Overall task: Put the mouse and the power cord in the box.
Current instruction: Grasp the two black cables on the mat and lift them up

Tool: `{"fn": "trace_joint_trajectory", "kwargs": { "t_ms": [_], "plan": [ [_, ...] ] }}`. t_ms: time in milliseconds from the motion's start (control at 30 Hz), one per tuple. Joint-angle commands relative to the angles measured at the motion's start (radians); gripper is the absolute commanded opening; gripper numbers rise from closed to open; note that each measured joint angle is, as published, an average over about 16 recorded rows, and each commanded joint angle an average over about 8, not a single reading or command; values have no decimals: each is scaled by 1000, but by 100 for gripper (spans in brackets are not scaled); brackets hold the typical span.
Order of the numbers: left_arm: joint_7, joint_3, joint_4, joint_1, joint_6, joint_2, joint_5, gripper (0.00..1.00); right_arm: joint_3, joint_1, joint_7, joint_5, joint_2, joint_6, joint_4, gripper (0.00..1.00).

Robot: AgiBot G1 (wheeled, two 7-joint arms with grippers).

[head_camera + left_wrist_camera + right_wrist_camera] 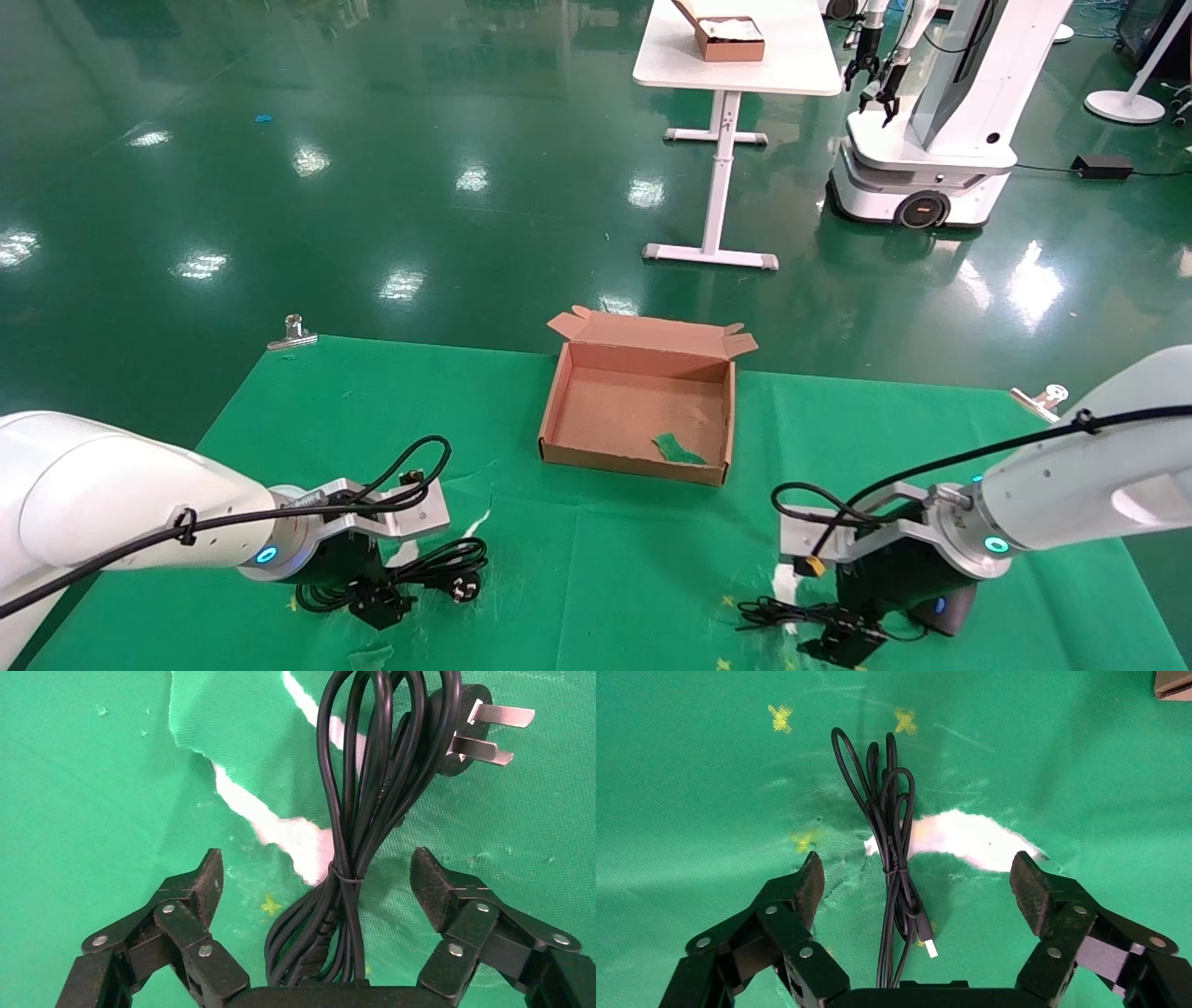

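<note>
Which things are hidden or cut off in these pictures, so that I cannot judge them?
- Head view: the mouse is mostly hidden by the right gripper; only one edge shows.
- Left wrist view: the power cord runs under the left gripper; its lower coil is hidden.
- Right wrist view: the box is cut off by the edge.
- Both grippers have their jaws spread wide.

Glossy green floor [279,233], white table [736,56]
</note>
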Motion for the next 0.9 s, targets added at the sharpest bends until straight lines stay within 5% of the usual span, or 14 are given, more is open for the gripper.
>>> {"fn": "trace_joint_trajectory", "kwargs": {
  "t_ms": [33,133,900],
  "plan": [
    [0,0,0,0,0,0,0,8,0,-1,1,0,1,0,2,0],
    [0,0,0,0,0,0,0,0,0,-1,2,0,2,-1,4,0],
    [0,0,0,0,0,0,-1,0,0,-2,4,0,5,-2,9,0]
  ]
}}
